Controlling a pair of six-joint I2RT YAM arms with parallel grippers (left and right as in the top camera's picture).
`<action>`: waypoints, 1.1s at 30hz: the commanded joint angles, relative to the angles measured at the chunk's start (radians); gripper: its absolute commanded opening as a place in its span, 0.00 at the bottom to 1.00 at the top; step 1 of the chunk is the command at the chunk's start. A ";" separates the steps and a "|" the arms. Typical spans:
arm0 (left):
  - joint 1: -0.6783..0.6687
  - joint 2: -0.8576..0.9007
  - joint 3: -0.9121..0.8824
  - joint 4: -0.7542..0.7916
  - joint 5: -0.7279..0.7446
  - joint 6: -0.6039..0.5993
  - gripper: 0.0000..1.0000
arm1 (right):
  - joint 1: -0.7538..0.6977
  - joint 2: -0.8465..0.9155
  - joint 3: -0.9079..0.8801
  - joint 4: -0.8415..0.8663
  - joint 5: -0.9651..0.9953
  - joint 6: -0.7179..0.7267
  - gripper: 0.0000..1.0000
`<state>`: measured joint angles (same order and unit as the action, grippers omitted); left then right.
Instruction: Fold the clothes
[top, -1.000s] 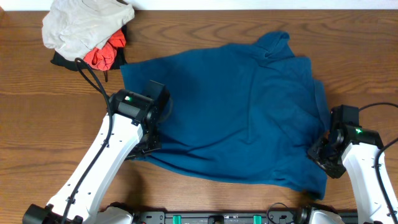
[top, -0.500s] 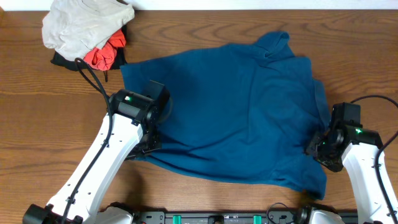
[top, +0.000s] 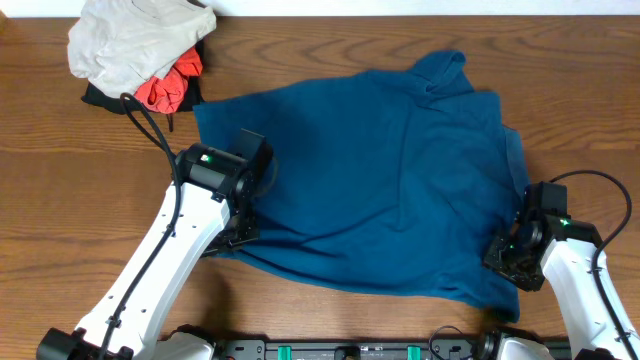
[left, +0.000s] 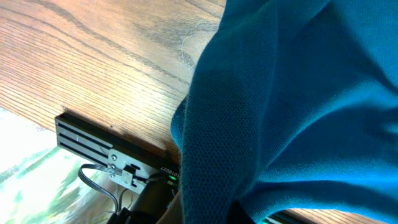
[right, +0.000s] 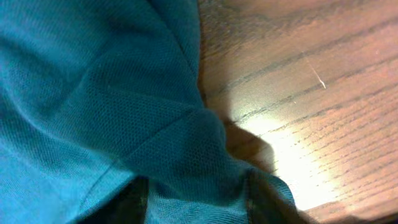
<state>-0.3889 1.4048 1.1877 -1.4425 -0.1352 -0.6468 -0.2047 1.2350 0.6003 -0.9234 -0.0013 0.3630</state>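
Observation:
The clothes (top: 390, 180), one large teal-blue shirt, lie spread across the middle of the wooden table. My left gripper (top: 240, 236) sits at the shirt's lower left edge and is shut on the cloth. In the left wrist view the shirt (left: 292, 93) drapes from the jaws and hides them. My right gripper (top: 506, 256) is at the shirt's lower right edge. In the right wrist view its two dark fingers (right: 134, 199) stand apart with a rucked fold of the shirt (right: 124, 106) between them, so the right gripper (right: 198, 200) is open.
A pale beige garment (top: 135, 35) is heaped on orange-red (top: 170, 90) and black (top: 100, 97) garments at the back left corner. A black rail (top: 350, 350) runs along the table's front edge. Bare wood (top: 60, 200) lies left of the shirt.
My right gripper has slid toward the front along the shirt's right edge and lowered onto the cloth, its jaws narrowing. The left arm and the shirt's left side have not moved.

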 joint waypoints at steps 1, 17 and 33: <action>0.005 0.000 -0.002 -0.006 -0.023 0.010 0.08 | -0.005 -0.006 0.013 -0.014 -0.014 0.008 0.22; 0.005 0.000 -0.002 -0.011 -0.023 0.010 0.08 | -0.006 -0.006 0.110 -0.170 0.118 0.250 0.80; 0.005 0.000 -0.002 -0.009 -0.023 0.010 0.08 | -0.005 -0.006 -0.008 -0.079 -0.016 0.172 0.99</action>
<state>-0.3889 1.4048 1.1877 -1.4433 -0.1352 -0.6468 -0.2047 1.2346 0.6144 -1.0176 0.0444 0.5716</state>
